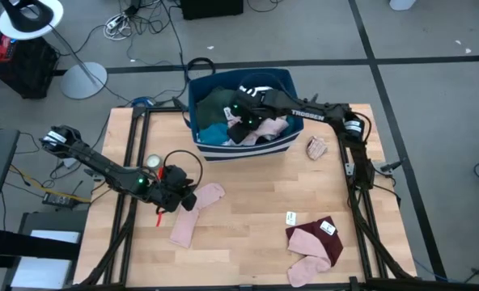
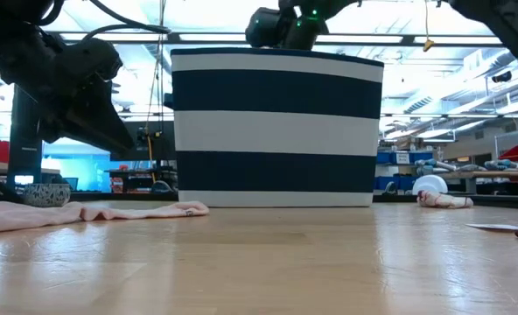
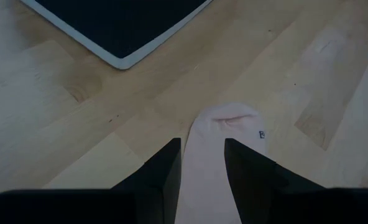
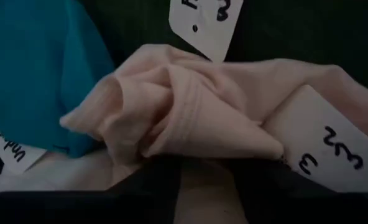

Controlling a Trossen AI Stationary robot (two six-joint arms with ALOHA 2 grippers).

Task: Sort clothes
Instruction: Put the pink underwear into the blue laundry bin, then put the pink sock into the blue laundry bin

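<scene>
A dark blue bin with white stripes [image 1: 284, 81] stands at the table's far middle, filled with clothes: a dark green top [image 1: 215, 105], a teal piece [image 4: 41, 68] and a pale pink garment [image 4: 184, 106] with white tags [image 4: 324, 149]. My right gripper [image 4: 206, 180] reaches down into the bin, open, just above the pink garment. At the near left a pink sock [image 1: 197, 212] lies flat on the table. My left gripper [image 3: 202, 155] hovers open over its far end, one finger on each side, clear of it in the low view [image 2: 128, 140]. My right gripper comes at the pale pink garment's bunched folds [image 4: 202, 146] from above, slanting down into the bin. The fingers stand apart with pink cloth showing between them. I cannot tell whether they touch it.
Maroon and pink pieces [image 1: 314, 238] lie at the near right, with a loose white tag [image 1: 290, 217] beside them. A small pale item [image 1: 316, 148] lies right of the bin. A small bowl [image 1: 152, 162] sits by the left arm. Bare wood shows in the middle of the table.
</scene>
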